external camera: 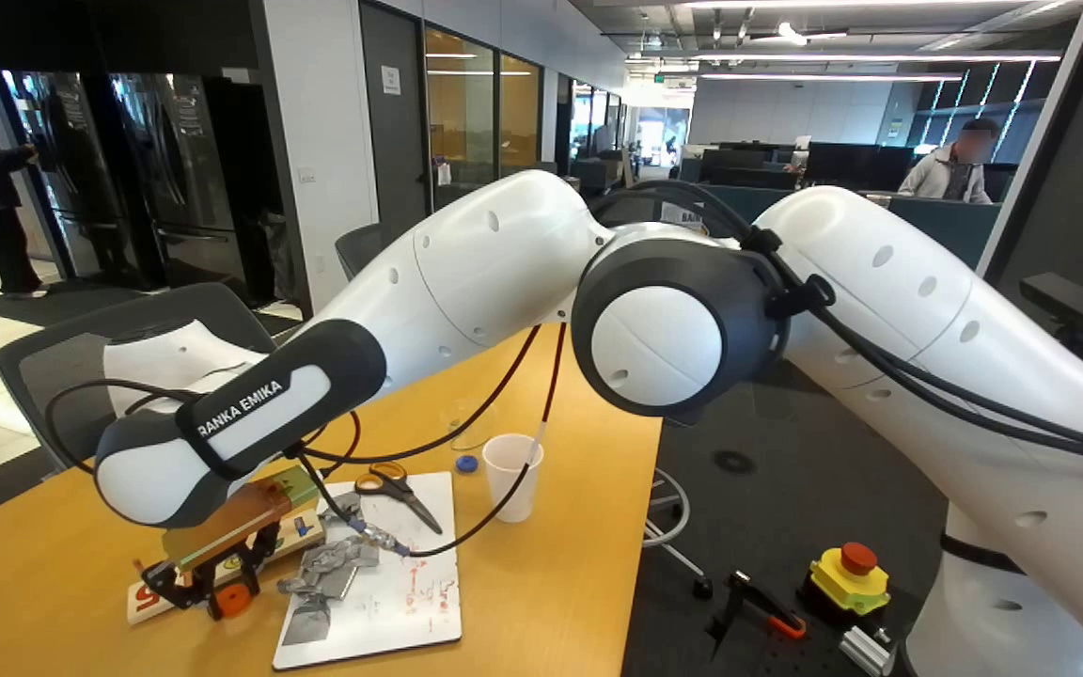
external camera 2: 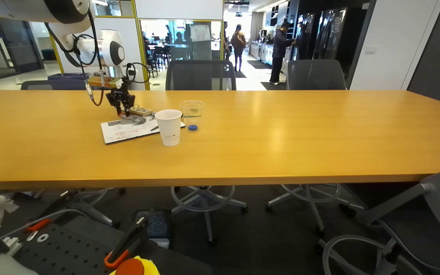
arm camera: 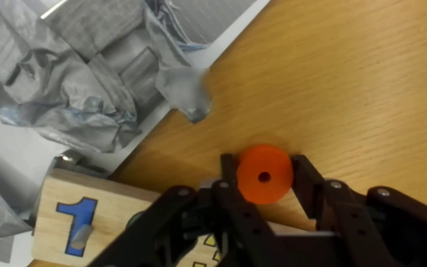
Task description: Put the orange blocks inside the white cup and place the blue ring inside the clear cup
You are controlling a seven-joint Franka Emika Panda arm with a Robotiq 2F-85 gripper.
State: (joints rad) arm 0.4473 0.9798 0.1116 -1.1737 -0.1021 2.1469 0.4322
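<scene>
Block (arm camera: 265, 190) (orng) in gripper (arm camera: 262, 165), hole up; wht cup (external camera 2: 169, 129) axis vert.

A board (external camera: 400, 622) rests on the table (external camera: 579, 564), tape (arm camera: 69, 85) and scissors (external camera: 405, 490) on it. In an exterior view, the front cup (external camera: 503, 470) stands right of the board; the strip (external camera: 295, 538), at left, reaches over the board's edge; before the strip, a block (arm camera: 264, 191) sits in the gripper (arm camera: 263, 163). In both exterior views, the ring (external camera: 466, 464) lies behind the front cup and in front of the rear cup (external camera 2: 192, 110). Chairs (external camera 2: 201, 74) stand behind the table.
</scene>
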